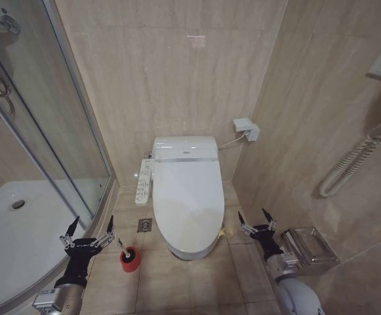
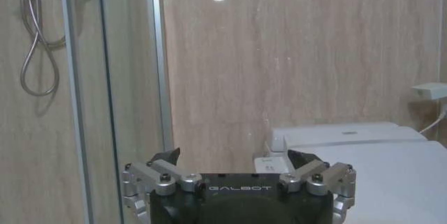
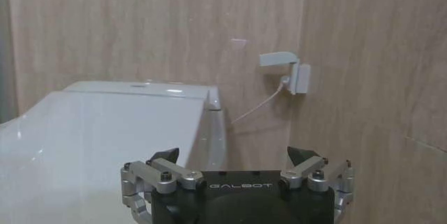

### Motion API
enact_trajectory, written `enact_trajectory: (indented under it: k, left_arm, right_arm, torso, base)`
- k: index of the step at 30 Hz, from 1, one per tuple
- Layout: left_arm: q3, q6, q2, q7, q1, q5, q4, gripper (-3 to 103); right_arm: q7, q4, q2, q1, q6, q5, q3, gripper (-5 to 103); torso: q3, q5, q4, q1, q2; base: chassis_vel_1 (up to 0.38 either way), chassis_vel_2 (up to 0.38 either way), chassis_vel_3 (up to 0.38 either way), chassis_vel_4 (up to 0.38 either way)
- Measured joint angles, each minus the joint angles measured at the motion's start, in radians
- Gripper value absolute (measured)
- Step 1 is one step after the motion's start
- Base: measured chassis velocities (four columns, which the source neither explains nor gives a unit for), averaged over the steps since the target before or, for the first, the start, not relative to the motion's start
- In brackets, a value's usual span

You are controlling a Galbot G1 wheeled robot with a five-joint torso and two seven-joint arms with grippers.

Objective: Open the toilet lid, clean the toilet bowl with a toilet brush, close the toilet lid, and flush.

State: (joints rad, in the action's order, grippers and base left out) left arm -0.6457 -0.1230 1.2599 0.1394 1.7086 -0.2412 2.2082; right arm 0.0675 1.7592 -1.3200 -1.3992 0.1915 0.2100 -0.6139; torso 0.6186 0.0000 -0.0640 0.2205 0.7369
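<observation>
I have both hands raised with fingers spread apart and holding nothing: my left hand (image 1: 87,234) at the lower left of the frame, my right hand (image 1: 256,222) at the lower right. Between them, at centre frame, the large glossy white plastic oval toilet lid (image 1: 187,200) lies shut, its long axis running away from me toward the tiled wall. Its near rim sits about level with both hands, the right one somewhat closer to it. The small black-bristled toilet brush (image 1: 130,252) stands in its red cylindrical holder cup (image 1: 130,261) just beside my left hand.
</observation>
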Motion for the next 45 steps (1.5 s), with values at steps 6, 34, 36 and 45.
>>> enact_trajectory:
  k: [6,34,36,45]
  left_arm:
    - [0.000,0.000,0.000,0.000,0.000,0.000,0.000,100]
    - [0.000,0.000,0.000,0.000,0.000,0.000,0.000,100]
    - [0.000,0.000,0.000,0.000,0.000,0.000,0.000,100]
    - [0.000,0.000,0.000,0.000,0.000,0.000,0.000,100]
  right_arm:
    - [-0.072,-0.002,0.002,0.012,-0.001,-0.034,0.001,100]
    - [0.047,-0.161,0.055,-0.008,-0.002,-0.293,0.040,100]
    - [0.050,-0.186,0.051,-0.001,0.004,-0.313,0.048,100]
    - [0.048,-0.274,0.020,0.037,0.026,-0.352,0.072,100]
  torso:
    - [0.000,0.0000,-0.0001,0.000,0.000]
    - [0.000,0.0000,0.0000,0.000,0.000]
    - [0.000,0.0000,0.0000,0.000,0.000]
    - [0.000,0.0000,0.0000,0.000,0.000]
  base:
    - [-0.104,0.025,0.096,-0.020]
    - [-0.010,0.003,0.008,-0.003]
    - [0.000,0.000,0.000,0.000]
    - [0.000,0.000,0.000,0.000]
